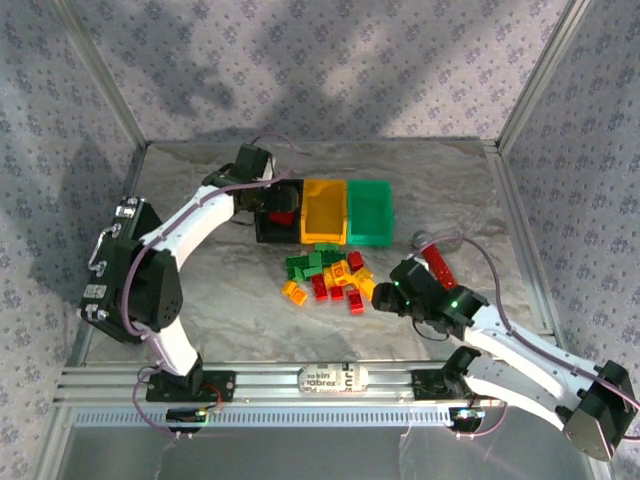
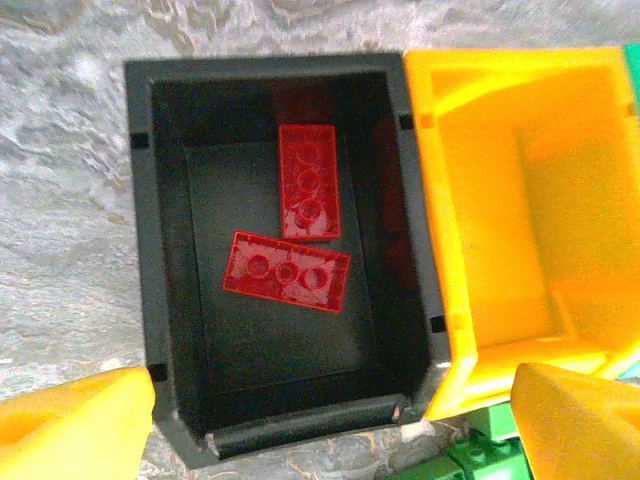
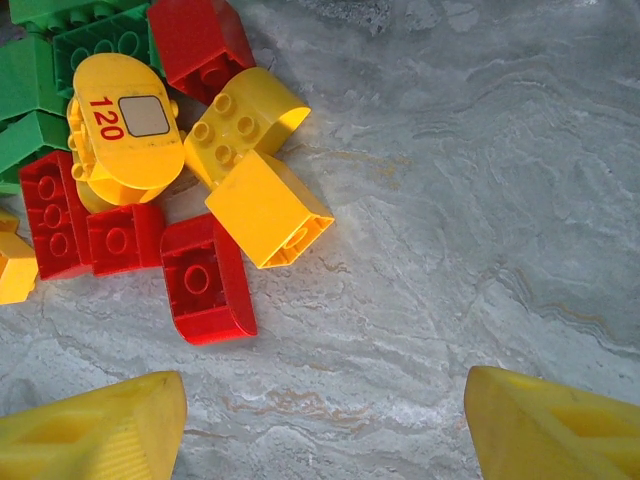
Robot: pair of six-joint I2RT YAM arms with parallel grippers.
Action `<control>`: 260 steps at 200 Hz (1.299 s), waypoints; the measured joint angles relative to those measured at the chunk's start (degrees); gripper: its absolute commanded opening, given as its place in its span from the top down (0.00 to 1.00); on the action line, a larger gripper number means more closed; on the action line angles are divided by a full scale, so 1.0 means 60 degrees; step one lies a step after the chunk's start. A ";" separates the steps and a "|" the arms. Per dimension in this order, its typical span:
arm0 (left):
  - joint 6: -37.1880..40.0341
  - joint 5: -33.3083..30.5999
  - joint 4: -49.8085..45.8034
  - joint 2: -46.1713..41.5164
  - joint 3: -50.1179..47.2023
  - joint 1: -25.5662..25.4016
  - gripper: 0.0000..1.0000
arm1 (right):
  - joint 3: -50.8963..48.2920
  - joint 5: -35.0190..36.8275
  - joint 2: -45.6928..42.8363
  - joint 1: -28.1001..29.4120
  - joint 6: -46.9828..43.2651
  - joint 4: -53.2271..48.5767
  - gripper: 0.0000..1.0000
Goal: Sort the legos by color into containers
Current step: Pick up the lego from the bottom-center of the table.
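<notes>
a grey marbled tabletop (image 1: pixel 200 300) carries everything. the white-and-black left arm (image 1: pixel 190 220) reaches to the far middle, and the white-and-black right arm (image 1: pixel 520 345) bends in from the near right. three small open rectangular plastic bins stand touching in a row at the far middle: a black bin (image 2: pixel 138 250) on the left, a yellow-orange bin (image 1: pixel 325 184) in the middle and a green bin (image 1: pixel 370 185) on the right (the black one is partly hidden under the left wrist in the overhead view). a long red cylindrical object with a round greyish end lies just beyond the right arm's wrist. just in front of the bins sits a loose pile of small studded plastic legos (image 1: pixel 328 275) in red, yellow and green, lying on the tabletop. two red bricks lie inside the black bin, one (image 2: pixel 308 182) lengthwise and one (image 2: pixel 286 271) crosswise just below it. at the pile's right edge the right wrist view shows a rounded yellow piece printed 120 (image 3: pixel 125 125), a yellow sloped brick (image 3: pixel 268 208) and a red rounded brick (image 3: pixel 205 280) close together. the left fingers (image 2: pixel 75 425) hang over the black bin's near rim, spread wide with nothing between them. the right fingers (image 3: pixel 560 425) hover over bare tabletop just right of the pile, also spread wide and holding nothing
</notes>
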 measured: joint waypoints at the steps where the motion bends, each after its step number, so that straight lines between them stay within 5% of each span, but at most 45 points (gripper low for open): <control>1: 0.0000 0.0004 0.0000 -0.0062 -0.0022 -0.0004 0.08 | 0.0000 -0.0004 0.0007 0.0000 0.0000 0.0000 0.24; 155: -0.1545 -0.0433 -0.0135 -0.6331 -0.6696 -0.2605 0.12 | 0.1377 -0.0248 0.3249 0.0240 -0.0572 0.0084 0.22; 202: -0.2637 -0.0433 -0.0215 -0.7719 -0.8692 -0.3479 0.14 | 0.2084 -0.0193 0.4809 0.0896 -0.0568 0.0109 0.30; 260: -0.3523 -0.0535 -0.0211 -0.8863 -0.9296 -0.3861 0.15 | 0.3155 -0.0208 0.6666 0.1333 -0.0561 0.0142 0.39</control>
